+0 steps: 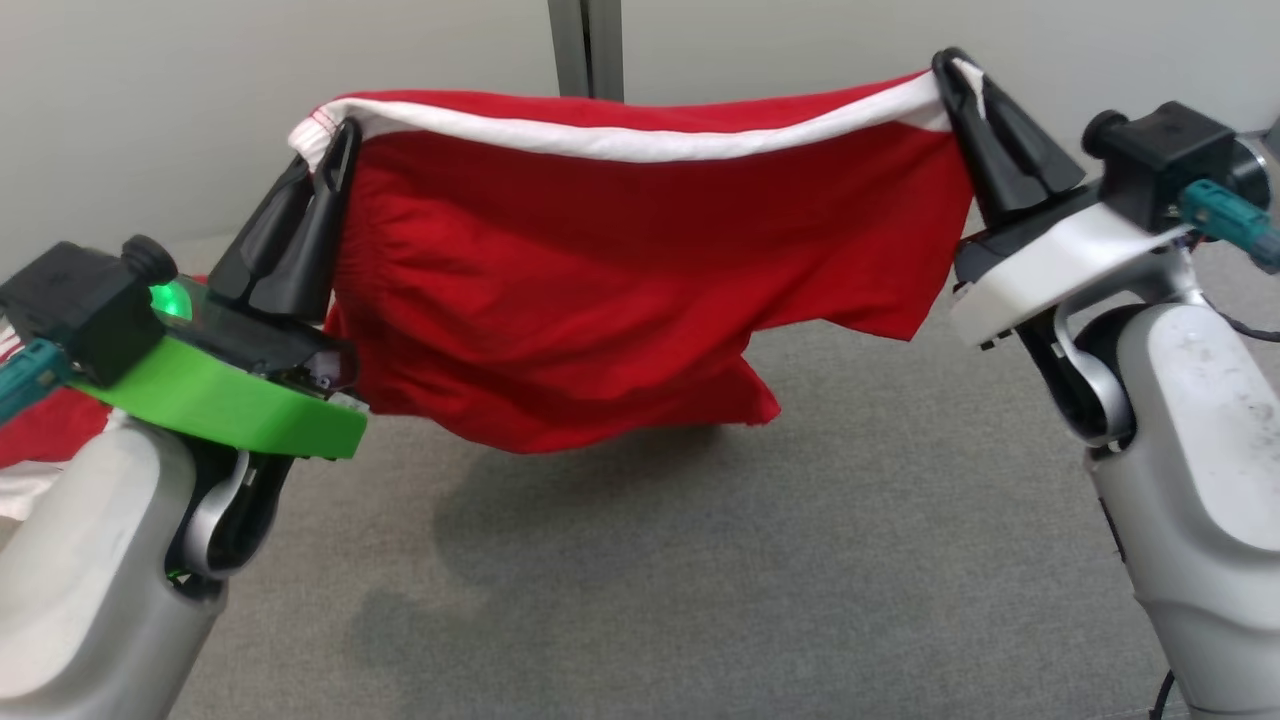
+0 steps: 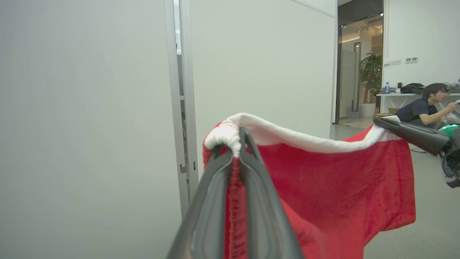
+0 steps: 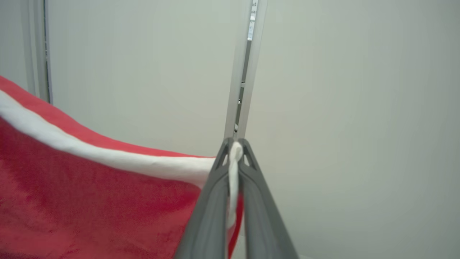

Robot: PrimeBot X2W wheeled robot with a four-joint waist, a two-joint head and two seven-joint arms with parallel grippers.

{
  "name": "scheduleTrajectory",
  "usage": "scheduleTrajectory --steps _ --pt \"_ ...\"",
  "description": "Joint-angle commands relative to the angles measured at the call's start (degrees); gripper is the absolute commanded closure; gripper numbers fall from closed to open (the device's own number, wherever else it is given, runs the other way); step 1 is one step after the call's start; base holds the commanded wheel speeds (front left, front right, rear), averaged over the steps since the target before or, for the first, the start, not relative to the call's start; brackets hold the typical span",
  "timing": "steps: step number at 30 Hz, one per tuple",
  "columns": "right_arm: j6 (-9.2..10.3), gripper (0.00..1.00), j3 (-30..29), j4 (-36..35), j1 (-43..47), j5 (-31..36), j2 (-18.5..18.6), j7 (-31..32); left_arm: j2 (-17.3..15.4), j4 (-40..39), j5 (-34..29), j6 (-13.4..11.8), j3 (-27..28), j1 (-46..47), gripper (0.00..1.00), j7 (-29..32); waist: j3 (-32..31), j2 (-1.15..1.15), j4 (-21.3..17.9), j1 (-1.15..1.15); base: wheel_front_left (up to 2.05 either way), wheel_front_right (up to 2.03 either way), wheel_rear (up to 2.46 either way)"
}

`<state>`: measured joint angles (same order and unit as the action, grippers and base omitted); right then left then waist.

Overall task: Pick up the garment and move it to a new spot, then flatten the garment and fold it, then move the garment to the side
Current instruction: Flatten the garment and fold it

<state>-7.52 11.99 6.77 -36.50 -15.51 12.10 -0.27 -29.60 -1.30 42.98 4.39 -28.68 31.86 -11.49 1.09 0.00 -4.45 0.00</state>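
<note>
Garment [image 1: 600, 290], red with a white band along its top edge, hangs spread in the air between the two grippers, with its lower hem clear of the floor. Nearest the robot, the grey carpet [image 1: 800, 560] lies open between the two forearms and under the hanging cloth, and carries the cloth's shadow. At the near left edge, a second red-and-white cloth [image 1: 40, 440] lies on the floor behind the left forearm. The left gripper [image 1: 343, 135] is clamped on the bunched left corner of the white band. The right gripper [image 1: 957, 62] is clamped on the right corner, set slightly higher. The top edge sags a little between them. Close behind the garment stands a pale wall [image 1: 150, 100] with a grey vertical frame [image 1: 585, 45]. In the left wrist view, far beyond the right gripper, there is a doorway [image 2: 359, 72] with a person [image 2: 424, 108] near a table [image 2: 399, 94] to the right of it.
</note>
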Motion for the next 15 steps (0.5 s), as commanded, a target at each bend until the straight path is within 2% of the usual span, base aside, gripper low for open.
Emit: scheduleTrajectory --steps 1,8,12,15 --pt "0.06 1.0 -0.82 -2.96 1.51 -0.5 0.48 1.13 -0.98 -2.04 0.25 -0.65 0.42 -0.62 1.0 0.84 -3.49 0.0 -1.93 0.0 0.0 0.0 0.0" --pt "0.06 1.0 -4.35 -19.08 5.09 -1.5 0.28 9.09 -4.31 -12.31 0.65 -2.66 1.14 1.66 1.0 6.69 -3.95 0.0 -3.32 0.0 0.0 0.0 0.0" --pt "0.06 1.0 -5.05 -22.78 5.2 -1.68 0.29 12.81 -4.79 -13.39 1.07 -3.09 0.64 2.99 1.0 9.52 -2.46 0.0 -3.86 0.0 0.0 0.0 0.0" --pt "0.06 1.0 -4.99 -22.58 4.57 -1.3 -0.03 13.9 -5.41 -12.47 0.46 -2.34 -0.4 4.3 1.0 11.5 -0.27 0.0 -4.22 0.0 0.0 0.0 0.0"
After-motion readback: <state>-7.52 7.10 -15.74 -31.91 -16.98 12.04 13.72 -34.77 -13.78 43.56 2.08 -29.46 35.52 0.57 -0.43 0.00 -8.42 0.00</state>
